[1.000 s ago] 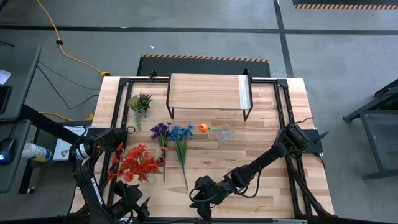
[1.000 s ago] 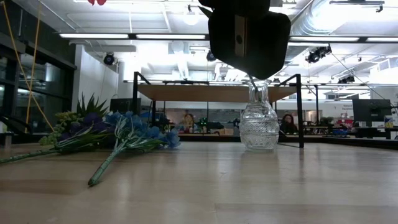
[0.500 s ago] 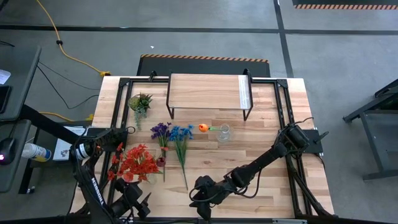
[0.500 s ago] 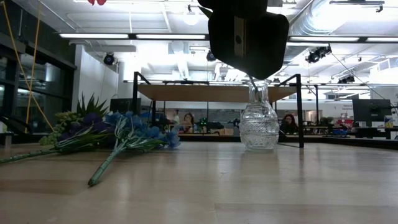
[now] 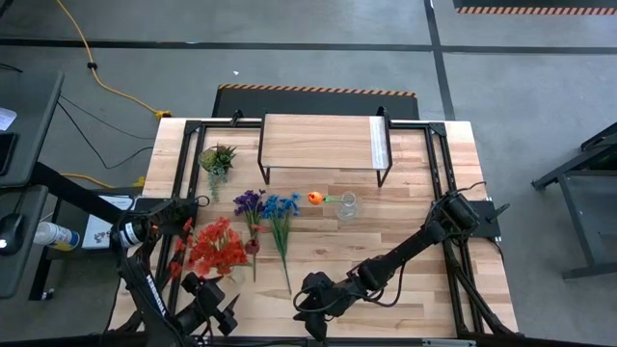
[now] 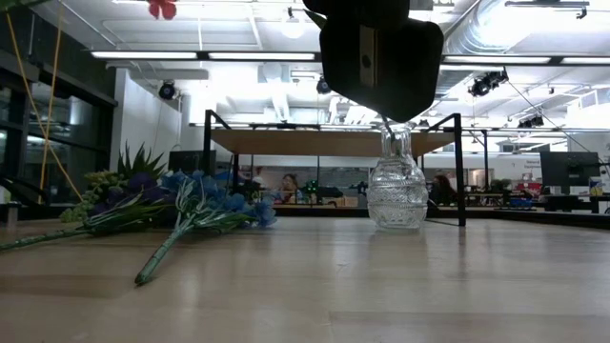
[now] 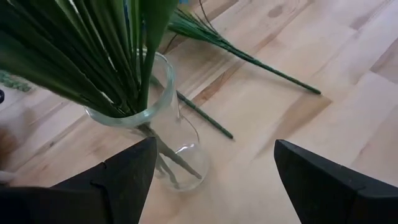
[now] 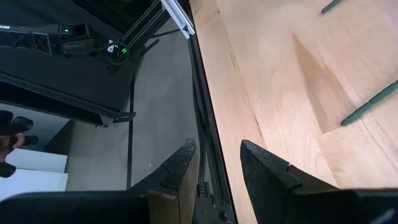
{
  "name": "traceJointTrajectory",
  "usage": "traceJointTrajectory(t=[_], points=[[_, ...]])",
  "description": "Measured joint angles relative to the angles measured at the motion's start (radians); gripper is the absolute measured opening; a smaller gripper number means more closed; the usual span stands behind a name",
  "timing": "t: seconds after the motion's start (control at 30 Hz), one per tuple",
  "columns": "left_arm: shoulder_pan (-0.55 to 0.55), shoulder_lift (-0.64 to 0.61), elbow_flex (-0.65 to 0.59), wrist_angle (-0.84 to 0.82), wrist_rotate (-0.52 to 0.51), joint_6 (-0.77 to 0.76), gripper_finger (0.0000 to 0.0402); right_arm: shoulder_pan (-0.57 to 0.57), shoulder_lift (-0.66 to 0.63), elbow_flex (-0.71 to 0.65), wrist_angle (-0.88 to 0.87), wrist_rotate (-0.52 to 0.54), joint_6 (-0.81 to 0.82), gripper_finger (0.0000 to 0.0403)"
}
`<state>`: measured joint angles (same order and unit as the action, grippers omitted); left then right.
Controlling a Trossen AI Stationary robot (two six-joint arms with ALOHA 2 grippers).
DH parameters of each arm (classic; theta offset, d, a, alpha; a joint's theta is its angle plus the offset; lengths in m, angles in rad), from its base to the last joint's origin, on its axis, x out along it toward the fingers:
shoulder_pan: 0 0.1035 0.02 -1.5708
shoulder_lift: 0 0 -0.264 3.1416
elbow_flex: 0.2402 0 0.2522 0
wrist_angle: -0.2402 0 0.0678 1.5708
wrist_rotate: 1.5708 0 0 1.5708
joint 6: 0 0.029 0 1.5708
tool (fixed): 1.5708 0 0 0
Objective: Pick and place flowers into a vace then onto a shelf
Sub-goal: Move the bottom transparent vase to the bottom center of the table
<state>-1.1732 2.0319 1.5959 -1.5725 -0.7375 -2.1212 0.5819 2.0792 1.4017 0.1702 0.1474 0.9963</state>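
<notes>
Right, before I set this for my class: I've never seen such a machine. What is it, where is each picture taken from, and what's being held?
It is a robot with two dark arms at a wooden table, each ending in a two-finger hand. One picture looks straight down, one looks level across the tabletop, and two come from cameras on the wrists. On the table lie purple flowers, blue flowers and an orange flower beside a patterned glass vase; behind stands a low shelf. The left hand is open at a plain glass vase holding the red flowers. The right hand, slightly open, waits near the table's front edge. Neither holds anything.
</notes>
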Motion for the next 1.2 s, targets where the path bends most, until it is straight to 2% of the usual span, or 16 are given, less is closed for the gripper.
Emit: traceJointTrajectory(t=[0.43,0.67,0.9,1.2], points=[[0.015,0.003,-0.035,0.014,0.005,-0.005,0.0358,0.001,0.0,0.0,0.0,-0.005,0.017,0.0114],[0.015,0.003,-0.035,0.001,0.059,-0.013,0.0358,0.001,0.0,0.0,-0.001,-0.005,0.015,0.0114],[0.016,0.003,-0.035,0.001,0.032,-0.023,0.0358,0.001,0.0,0.0,-0.001,-0.005,0.007,0.0114],[0.015,0.003,-0.068,0.001,0.048,-0.049,0.0358,0.001,0.0,0.0,-0.001,-0.005,0.006,0.0114]])
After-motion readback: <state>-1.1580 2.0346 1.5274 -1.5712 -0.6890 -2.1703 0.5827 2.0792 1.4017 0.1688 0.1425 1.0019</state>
